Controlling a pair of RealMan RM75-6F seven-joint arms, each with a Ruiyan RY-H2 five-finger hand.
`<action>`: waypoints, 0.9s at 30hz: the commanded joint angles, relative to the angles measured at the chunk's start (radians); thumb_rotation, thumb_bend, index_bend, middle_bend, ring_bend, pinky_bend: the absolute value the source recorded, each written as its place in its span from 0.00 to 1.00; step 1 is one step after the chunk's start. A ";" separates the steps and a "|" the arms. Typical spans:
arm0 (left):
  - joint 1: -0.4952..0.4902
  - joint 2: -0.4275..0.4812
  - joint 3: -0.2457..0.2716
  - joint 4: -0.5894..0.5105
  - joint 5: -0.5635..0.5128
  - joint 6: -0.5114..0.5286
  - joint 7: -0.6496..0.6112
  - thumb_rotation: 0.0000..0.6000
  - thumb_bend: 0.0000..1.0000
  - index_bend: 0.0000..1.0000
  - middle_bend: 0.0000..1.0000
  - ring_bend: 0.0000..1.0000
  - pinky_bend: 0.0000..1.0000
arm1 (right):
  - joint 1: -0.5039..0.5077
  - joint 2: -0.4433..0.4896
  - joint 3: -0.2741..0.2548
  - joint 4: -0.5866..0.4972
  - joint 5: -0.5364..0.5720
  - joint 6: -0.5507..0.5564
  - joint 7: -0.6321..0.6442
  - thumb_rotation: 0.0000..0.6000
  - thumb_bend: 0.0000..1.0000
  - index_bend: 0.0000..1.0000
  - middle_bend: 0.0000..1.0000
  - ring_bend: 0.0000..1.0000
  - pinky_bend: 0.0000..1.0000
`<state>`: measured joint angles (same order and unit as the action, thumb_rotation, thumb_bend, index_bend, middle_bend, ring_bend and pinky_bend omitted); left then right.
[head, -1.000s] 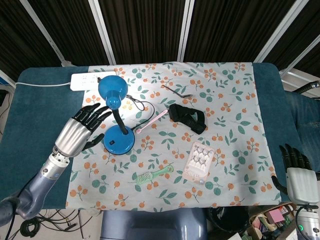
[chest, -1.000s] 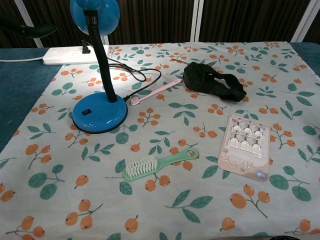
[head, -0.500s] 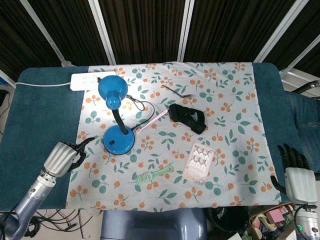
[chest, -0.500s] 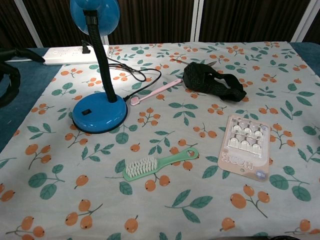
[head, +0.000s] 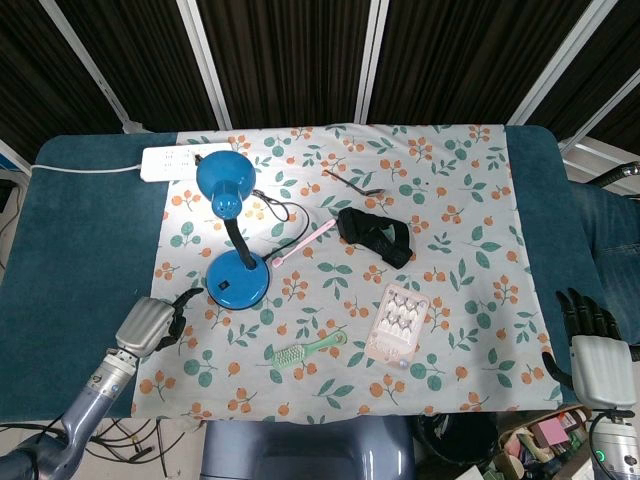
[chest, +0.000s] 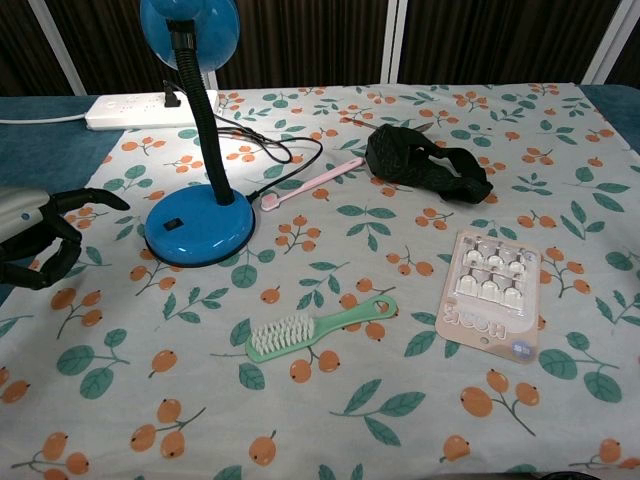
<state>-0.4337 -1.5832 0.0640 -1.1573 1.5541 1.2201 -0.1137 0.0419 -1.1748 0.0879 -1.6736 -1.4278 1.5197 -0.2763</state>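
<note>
Bare cloth (chest: 150, 330) btwn left hand (chest: 40, 240) & brush (chest: 318, 333); lamp (chest: 197, 225) blocks right.

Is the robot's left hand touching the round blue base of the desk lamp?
Apart. In the chest view, patterned cloth shows between the left hand and the lamp base; the head view shows the same gap.

Head overhead, chest low, same tablecloth (head: 330, 270)

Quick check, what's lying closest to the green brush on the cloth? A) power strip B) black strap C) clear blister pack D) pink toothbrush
C: the clear blister pack lies just right of the green brush, while the pink toothbrush, black strap and power strip all sit farther up the cloth.
</note>
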 joint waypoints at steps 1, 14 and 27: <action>-0.023 0.003 -0.021 -0.045 -0.042 -0.064 0.019 1.00 0.61 0.17 0.76 0.89 0.97 | 0.000 0.000 0.000 0.000 0.000 0.000 -0.001 1.00 0.18 0.00 0.04 0.06 0.13; -0.060 0.012 -0.065 -0.099 -0.095 -0.140 0.069 1.00 0.61 0.15 0.76 0.89 0.97 | 0.001 0.001 0.003 -0.002 0.011 -0.004 -0.005 1.00 0.18 0.00 0.04 0.06 0.13; -0.073 -0.005 -0.074 -0.091 -0.138 -0.196 0.131 1.00 0.61 0.15 0.77 0.89 0.97 | 0.001 0.002 0.004 -0.006 0.019 -0.007 -0.007 1.00 0.18 0.00 0.04 0.06 0.13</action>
<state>-0.5068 -1.5874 -0.0107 -1.2500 1.4172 1.0262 0.0159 0.0424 -1.1727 0.0918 -1.6794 -1.4095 1.5127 -0.2838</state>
